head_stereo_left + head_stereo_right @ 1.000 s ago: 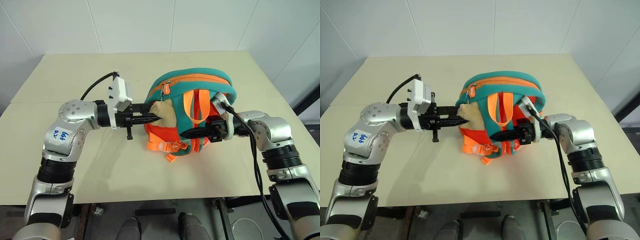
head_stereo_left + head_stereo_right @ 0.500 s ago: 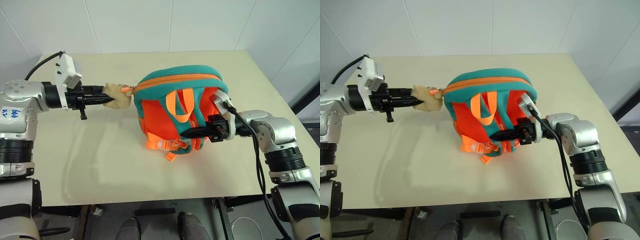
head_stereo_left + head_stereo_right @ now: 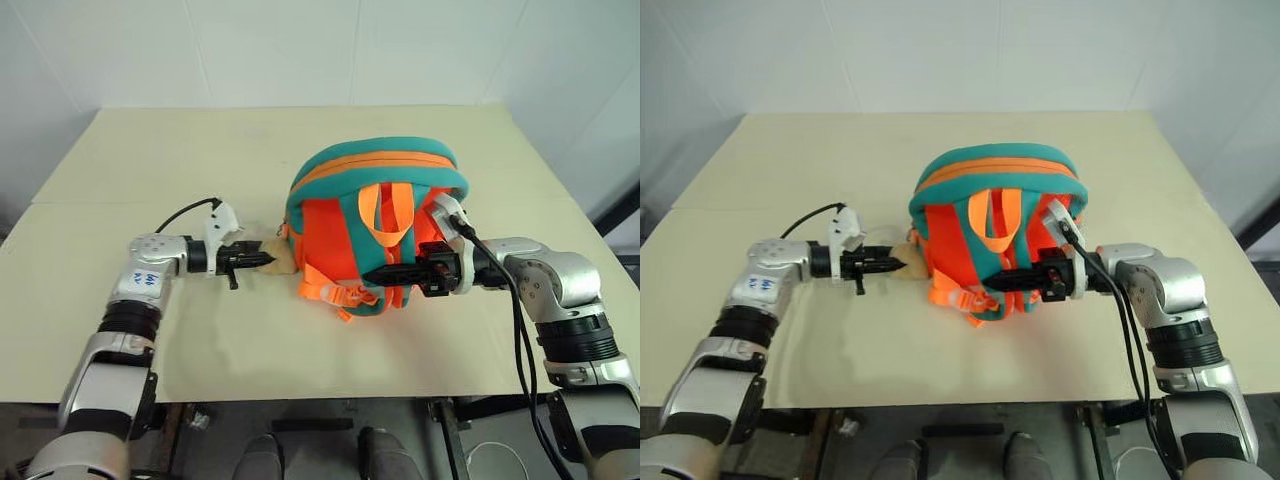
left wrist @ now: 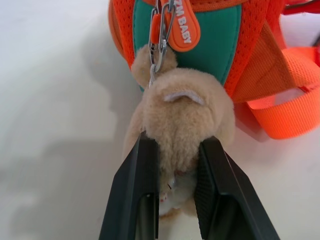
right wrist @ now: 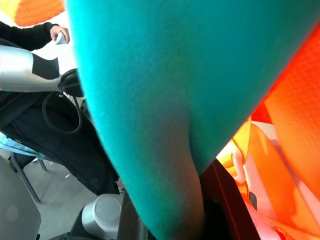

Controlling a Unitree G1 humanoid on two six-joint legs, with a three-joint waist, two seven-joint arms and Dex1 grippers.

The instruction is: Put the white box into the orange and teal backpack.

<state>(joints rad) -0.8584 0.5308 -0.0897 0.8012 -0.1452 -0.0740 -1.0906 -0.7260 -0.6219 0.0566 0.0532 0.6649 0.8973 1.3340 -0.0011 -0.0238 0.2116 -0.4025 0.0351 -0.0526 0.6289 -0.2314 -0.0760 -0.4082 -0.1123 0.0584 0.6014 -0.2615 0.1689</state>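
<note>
- The left gripper point(image 4: 172, 200) is pinching the plush toy point(image 4: 182, 115) clipped to the backpack point(image 3: 375, 220), which is standing on the surface point(image 3: 200, 160); tugging harder is risking the clip or toppling it.
- The right gripper point(image 3: 372, 275) is clamping a teal strap point(image 5: 145, 110), seen close in its wrist view.
- The box's place cannot be told.

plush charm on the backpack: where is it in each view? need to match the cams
Left eye view: tan plush charm sits left of centre, at the orange and teal backpack's lower left side, gripped by the left tool.
Right eye view: same spot, slightly nearer centre.
Left wrist view: centre, pinched between the two black fingers.
Right wrist view: I can't pick it out.
Shared landmark: the backpack's teal trim.
</note>
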